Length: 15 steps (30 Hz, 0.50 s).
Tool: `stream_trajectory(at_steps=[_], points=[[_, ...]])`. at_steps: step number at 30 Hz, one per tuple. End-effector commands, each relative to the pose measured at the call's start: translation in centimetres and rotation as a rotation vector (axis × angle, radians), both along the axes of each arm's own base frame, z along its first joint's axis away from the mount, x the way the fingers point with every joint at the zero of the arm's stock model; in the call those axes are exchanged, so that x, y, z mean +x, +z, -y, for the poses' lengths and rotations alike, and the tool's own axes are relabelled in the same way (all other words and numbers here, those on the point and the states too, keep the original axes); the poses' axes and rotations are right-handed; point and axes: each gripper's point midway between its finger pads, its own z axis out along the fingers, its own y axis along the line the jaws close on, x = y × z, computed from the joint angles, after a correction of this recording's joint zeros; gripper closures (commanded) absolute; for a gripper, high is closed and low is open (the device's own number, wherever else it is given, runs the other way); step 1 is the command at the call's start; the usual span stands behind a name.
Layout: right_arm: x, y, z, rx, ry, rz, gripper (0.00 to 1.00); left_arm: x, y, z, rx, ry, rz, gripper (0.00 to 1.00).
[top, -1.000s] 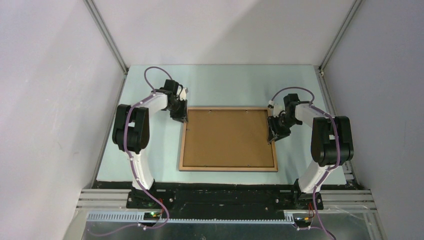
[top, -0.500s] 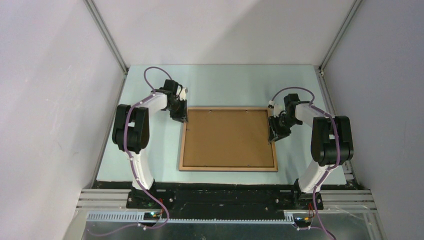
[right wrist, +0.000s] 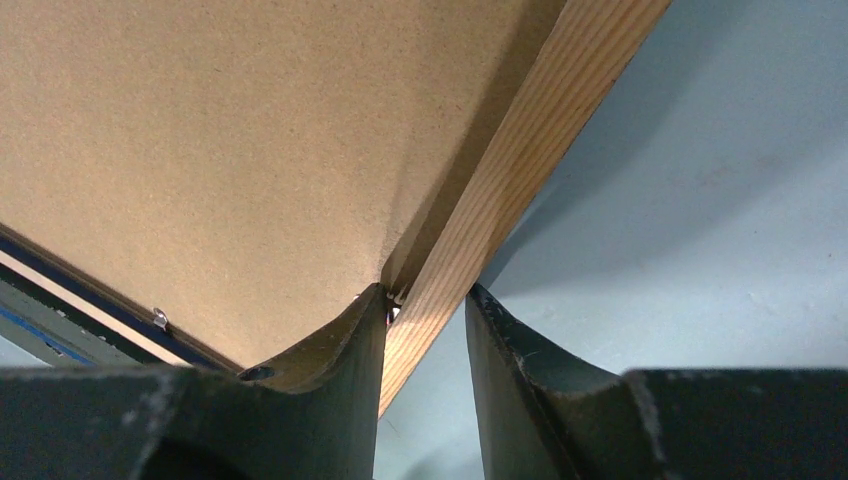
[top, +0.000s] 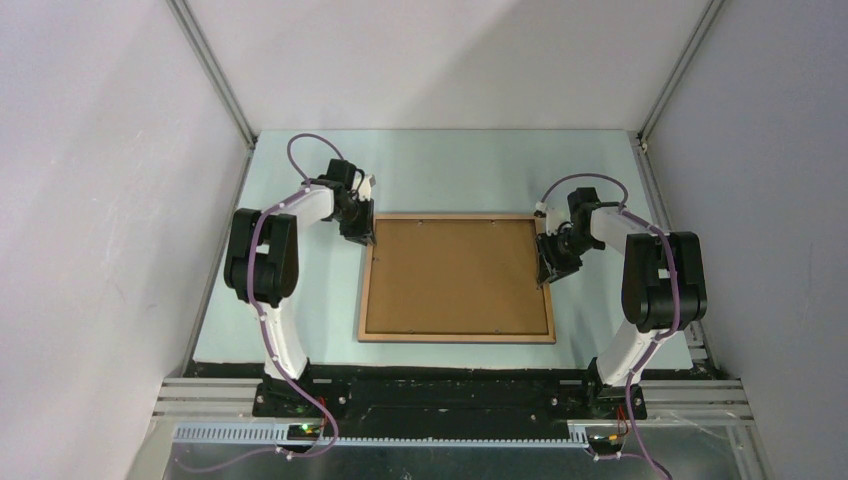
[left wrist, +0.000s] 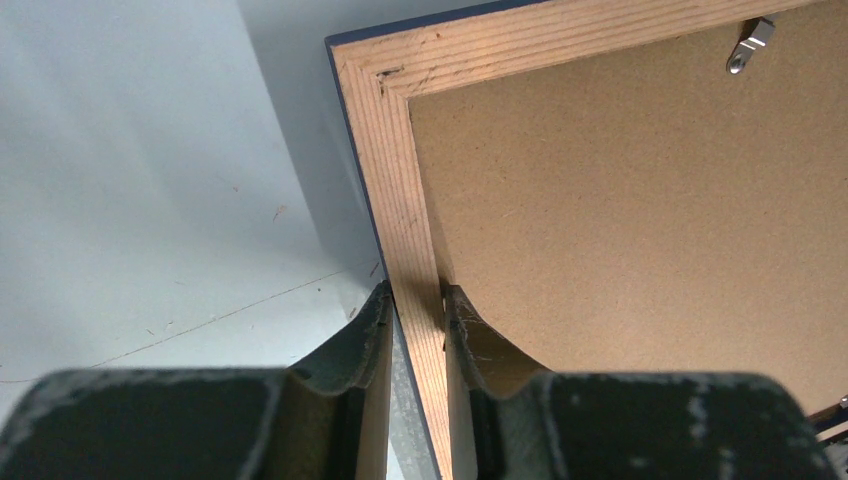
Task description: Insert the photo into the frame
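The frame (top: pixel 455 338) lies wood-brown back up on the table, with a brown backing board (top: pixel 455 275) filling it. The photo is hidden. My left gripper (top: pixel 362 235) is shut on the frame's left rail (left wrist: pixel 385 150) near the far left corner, one finger on each side of the rail (left wrist: pixel 415 305). My right gripper (top: pixel 548 268) straddles the right rail (right wrist: pixel 540 130) near its middle. Seen from the right wrist, the gripper (right wrist: pixel 428 300) is open: the outer finger touches the rail and the inner finger (right wrist: pixel 500 340) stands apart from it.
Small metal tabs (left wrist: pixel 750 45) (right wrist: pixel 160 318) sit at the edge of the backing board (left wrist: pixel 620 200). Pale green table (top: pixel 450 170) runs to grey walls on three sides. The arm bases stand at the near edge.
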Motion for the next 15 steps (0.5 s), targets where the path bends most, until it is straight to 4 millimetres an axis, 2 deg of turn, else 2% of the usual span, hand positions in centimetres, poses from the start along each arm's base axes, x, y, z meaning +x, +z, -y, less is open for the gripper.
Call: stream_trajectory(at_steps=[1,15], points=[[-0.94,-0.94,0.69,-0.020,0.037,-0.041,0.61,0.70,-0.02,-0.64,0.008,0.009,0.034,1.00],[-1.08,-1.26,1.01,-0.021,0.059,-0.046,0.63,0.68,0.03,-0.61,0.006,0.008,0.034,1.00]])
